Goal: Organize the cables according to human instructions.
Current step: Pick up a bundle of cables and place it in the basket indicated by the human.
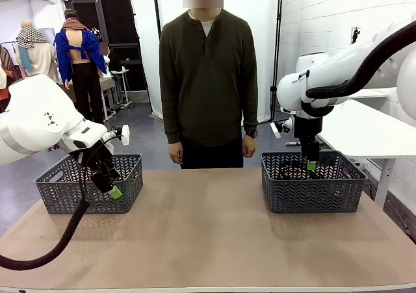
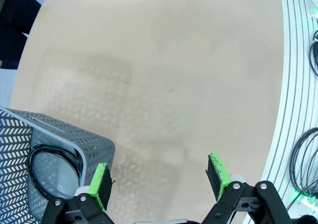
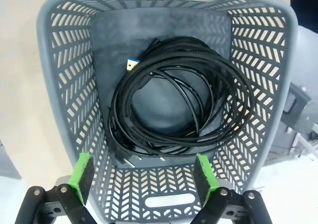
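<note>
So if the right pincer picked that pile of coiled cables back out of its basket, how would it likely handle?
The cables are thin cords in loose, overlapping loops, so they would probably sag and partly uncoil when lifted. Several loops are tangled together, so pinching one strand may drag others along. They look light, and the plug ends, such as the blue-tipped plug, might catch on the slotted wall of the basket.

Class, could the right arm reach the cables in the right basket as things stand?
Probably yes: the right tool hangs open directly above the cables in the right basket, with nothing between them.
</note>
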Motion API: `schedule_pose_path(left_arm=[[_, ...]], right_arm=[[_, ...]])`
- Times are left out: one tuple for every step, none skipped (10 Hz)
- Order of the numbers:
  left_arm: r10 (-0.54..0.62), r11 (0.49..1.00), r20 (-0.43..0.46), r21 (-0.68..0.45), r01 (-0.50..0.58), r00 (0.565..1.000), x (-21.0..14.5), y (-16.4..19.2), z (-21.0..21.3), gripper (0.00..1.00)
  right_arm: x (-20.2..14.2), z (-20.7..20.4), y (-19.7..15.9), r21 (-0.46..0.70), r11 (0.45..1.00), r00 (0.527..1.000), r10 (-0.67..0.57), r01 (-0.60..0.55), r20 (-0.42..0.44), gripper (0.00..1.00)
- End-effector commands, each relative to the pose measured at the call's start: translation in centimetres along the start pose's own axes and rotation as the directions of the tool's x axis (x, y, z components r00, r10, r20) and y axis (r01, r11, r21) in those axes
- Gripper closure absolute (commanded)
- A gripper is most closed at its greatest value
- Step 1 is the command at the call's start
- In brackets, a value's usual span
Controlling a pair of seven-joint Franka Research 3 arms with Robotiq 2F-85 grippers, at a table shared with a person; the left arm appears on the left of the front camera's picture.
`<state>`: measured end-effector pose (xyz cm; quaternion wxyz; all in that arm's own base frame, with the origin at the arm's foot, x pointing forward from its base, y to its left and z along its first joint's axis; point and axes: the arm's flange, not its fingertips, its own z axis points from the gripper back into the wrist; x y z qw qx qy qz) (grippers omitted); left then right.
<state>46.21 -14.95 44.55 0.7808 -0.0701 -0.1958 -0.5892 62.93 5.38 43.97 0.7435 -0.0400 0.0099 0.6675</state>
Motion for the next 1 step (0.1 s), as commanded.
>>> schedule_pose_path(left_arm=[[0.001,1.000,-0.005,-0.006,-0.001,1.000,0.13,-0.02,0.24,0.00]], right_arm=[[-0.06,0.00,-0.02,0.000,1.000,1.000,0.006,-0.006,0.001,0.00]])
